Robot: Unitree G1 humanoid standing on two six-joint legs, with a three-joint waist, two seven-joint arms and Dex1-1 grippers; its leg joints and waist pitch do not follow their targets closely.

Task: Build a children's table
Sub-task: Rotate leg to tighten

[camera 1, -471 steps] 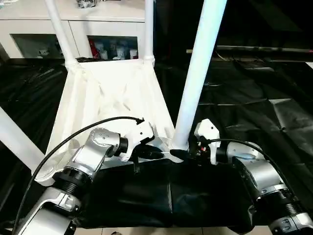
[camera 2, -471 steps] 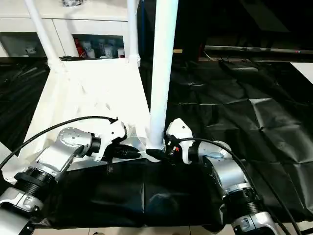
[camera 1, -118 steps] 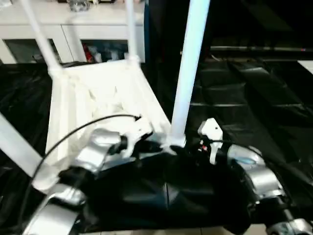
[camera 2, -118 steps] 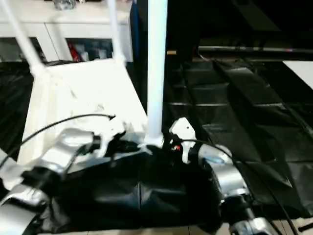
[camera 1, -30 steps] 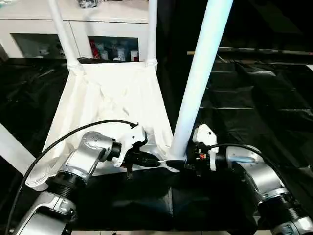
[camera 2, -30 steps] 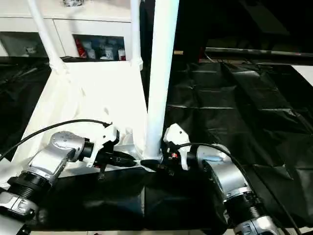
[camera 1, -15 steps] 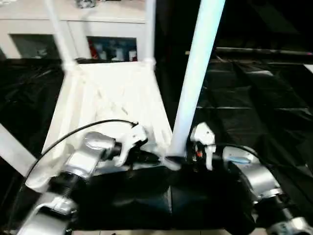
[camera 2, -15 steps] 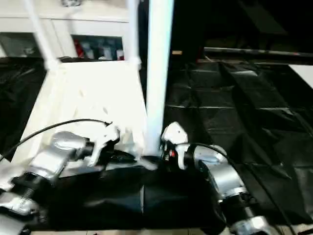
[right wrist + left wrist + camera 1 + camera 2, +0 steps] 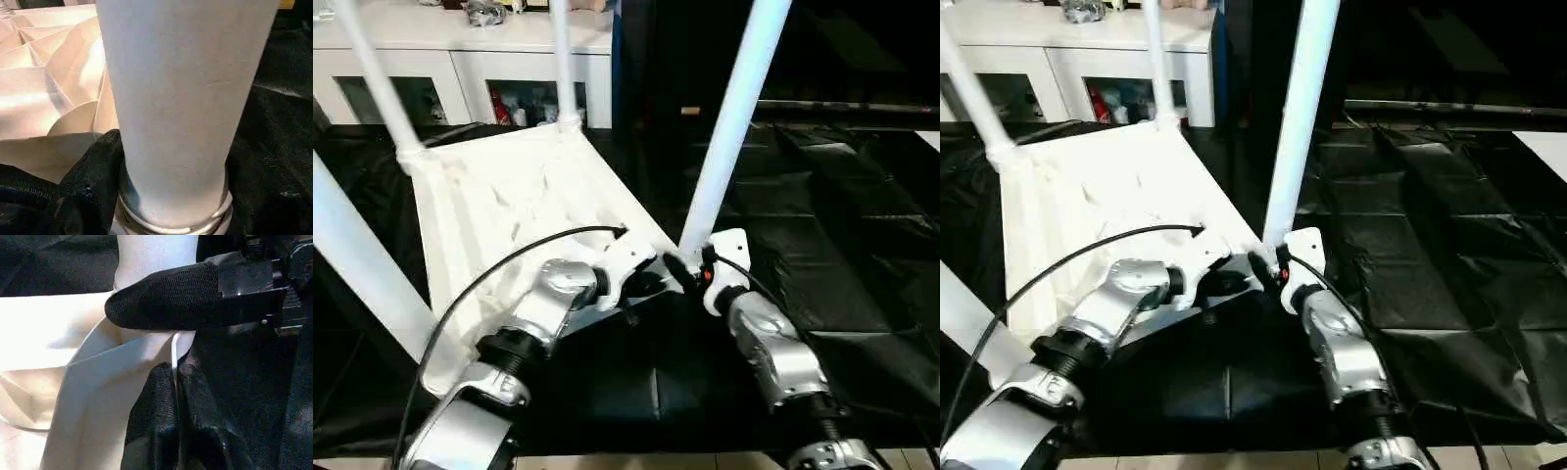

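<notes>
Since a second ago the table top has swung, and now lies skewed, with the near leg (image 9: 729, 127) leaning right. I read no brand or writing anywhere (the cabinet (image 9: 460, 59) shelves are too small). My left gripper (image 9: 173, 396) has its fingers pressed together on the top's rim at the near corner socket (image 9: 171, 220). My right gripper (image 9: 680, 269) hugs the leg's base; whether it clamps, I cannot tell.

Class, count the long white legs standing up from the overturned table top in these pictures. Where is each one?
4: far-left corner long white tube leg, far-right corner leg, near-left corner leg, near-right corner leg by both pincers.
</notes>
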